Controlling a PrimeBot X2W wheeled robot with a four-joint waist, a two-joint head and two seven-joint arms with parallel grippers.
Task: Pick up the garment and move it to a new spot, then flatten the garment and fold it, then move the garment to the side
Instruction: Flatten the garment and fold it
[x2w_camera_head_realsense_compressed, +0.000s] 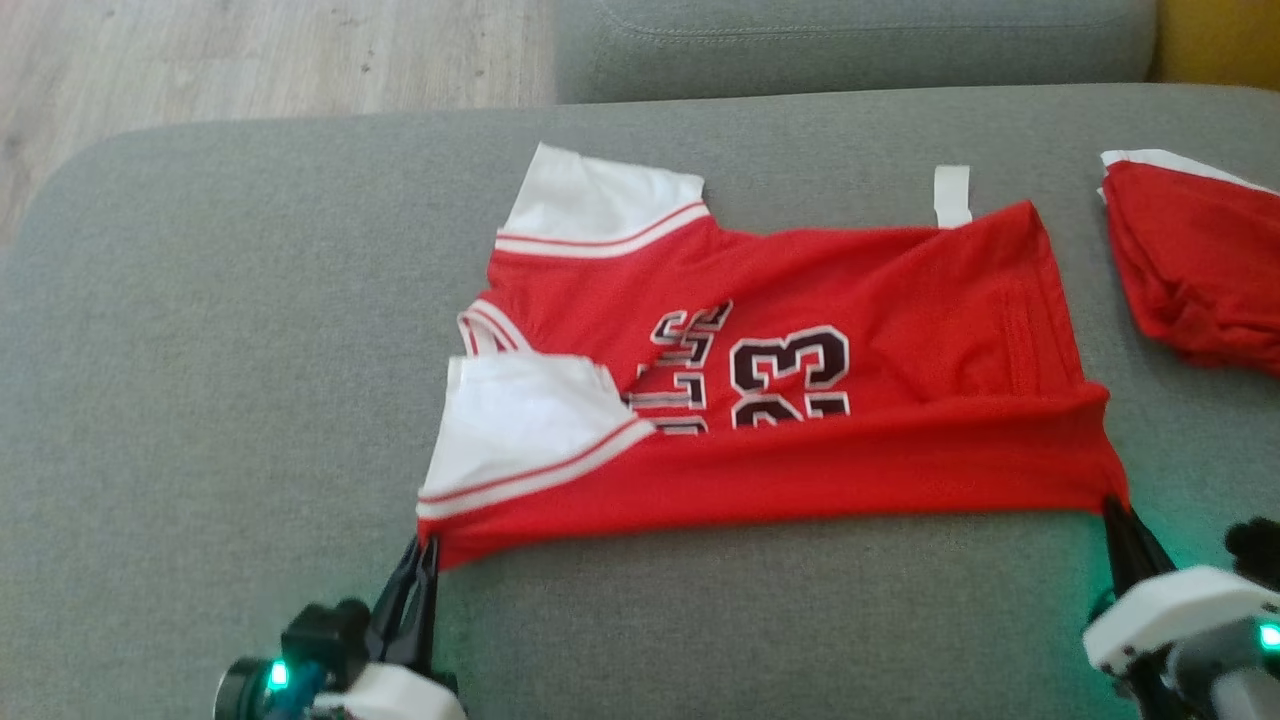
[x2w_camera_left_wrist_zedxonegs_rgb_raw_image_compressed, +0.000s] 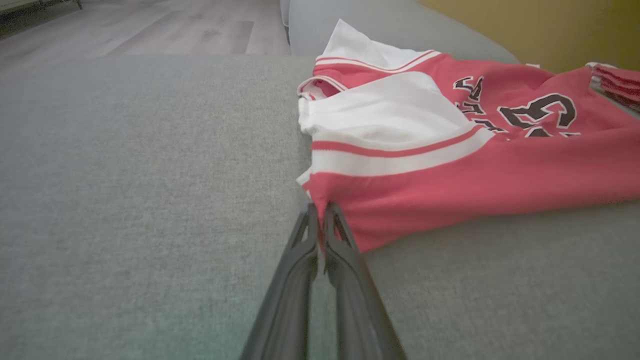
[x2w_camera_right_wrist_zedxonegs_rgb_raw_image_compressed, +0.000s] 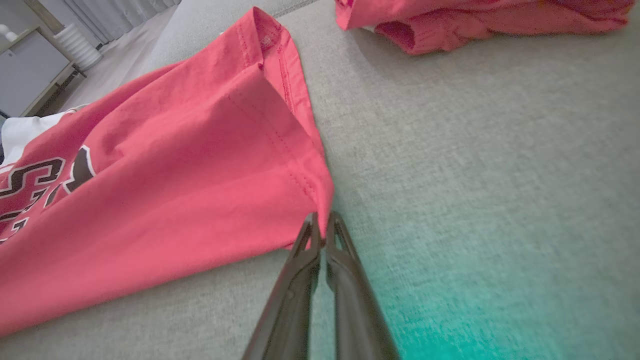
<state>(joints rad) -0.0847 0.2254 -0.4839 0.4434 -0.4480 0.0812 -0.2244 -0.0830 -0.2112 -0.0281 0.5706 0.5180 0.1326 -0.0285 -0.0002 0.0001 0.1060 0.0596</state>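
The garment is a red jersey with white sleeves and the number 23, spread sideways on the grey sofa seat, its near long edge folded over. My left gripper is shut on the garment's near left corner, just under the white sleeve. My right gripper is shut on the near right hem corner. In each wrist view the two dark fingers meet at the red cloth.
A second red and white piece of clothing lies bunched at the seat's right edge, also in the right wrist view. The sofa back runs along the far side. Wooden floor lies beyond the far left. A white tag sticks out of the far edge.
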